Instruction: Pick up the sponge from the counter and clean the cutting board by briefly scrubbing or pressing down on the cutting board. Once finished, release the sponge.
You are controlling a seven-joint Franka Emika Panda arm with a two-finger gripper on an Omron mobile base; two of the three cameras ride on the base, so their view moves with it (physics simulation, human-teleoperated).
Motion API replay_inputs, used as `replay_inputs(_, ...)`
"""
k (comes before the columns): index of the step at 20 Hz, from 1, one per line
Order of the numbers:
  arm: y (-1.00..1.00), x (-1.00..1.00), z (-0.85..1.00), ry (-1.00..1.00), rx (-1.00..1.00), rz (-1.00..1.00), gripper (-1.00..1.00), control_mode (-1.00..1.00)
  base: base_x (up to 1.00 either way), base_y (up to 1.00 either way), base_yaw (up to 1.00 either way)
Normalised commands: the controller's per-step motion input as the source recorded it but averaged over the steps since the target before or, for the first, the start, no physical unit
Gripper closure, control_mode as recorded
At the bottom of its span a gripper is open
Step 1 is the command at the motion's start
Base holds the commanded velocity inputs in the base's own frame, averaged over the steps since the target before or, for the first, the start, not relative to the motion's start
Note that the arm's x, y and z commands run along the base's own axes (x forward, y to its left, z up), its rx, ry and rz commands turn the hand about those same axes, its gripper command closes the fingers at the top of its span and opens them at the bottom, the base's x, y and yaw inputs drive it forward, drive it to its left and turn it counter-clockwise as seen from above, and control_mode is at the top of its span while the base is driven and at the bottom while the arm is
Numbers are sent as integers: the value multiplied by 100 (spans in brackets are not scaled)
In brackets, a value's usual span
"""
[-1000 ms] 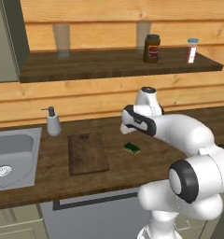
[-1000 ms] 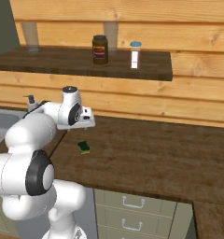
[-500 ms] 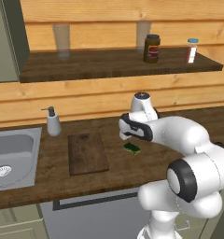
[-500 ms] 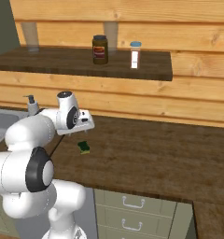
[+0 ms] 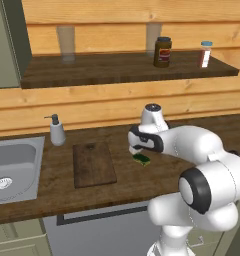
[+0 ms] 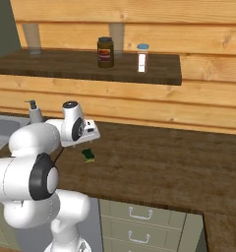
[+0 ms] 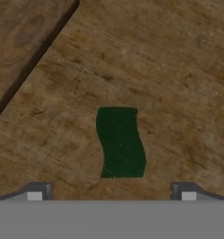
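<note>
Green sponge (image 7: 120,142) on bare counter (image 7: 179,70), board (image 7: 16,37) apart

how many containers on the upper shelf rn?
4: two clear glasses and, standing apart toward the shelf's right end, a dark jar and, to its right, a small white bottle with a blue cap. None seem hidden.

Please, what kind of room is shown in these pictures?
It looks like a simulated kitchen. A wood-plank counter holds an inset steel sink with a soap dispenser beside it. A cutting board and a sponge lie on the counter, and drawers sit below it.
</note>
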Motion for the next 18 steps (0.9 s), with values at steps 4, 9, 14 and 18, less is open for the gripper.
replay_inputs(4, 0, 9, -24, 0, 0, 2, -100, -100, 0, 0, 0)
replay_inputs(9, -1, 15, -29, 0, 0, 0, -100, -100, 0, 0, 0)
replay_inputs(14, -2, 23, -31, 0, 0, 0, -100, -100, 0, 0, 0)
replay_inputs(18, 0, 26, -29, 1, 0, 0, -100, -100, 0, 0, 0)
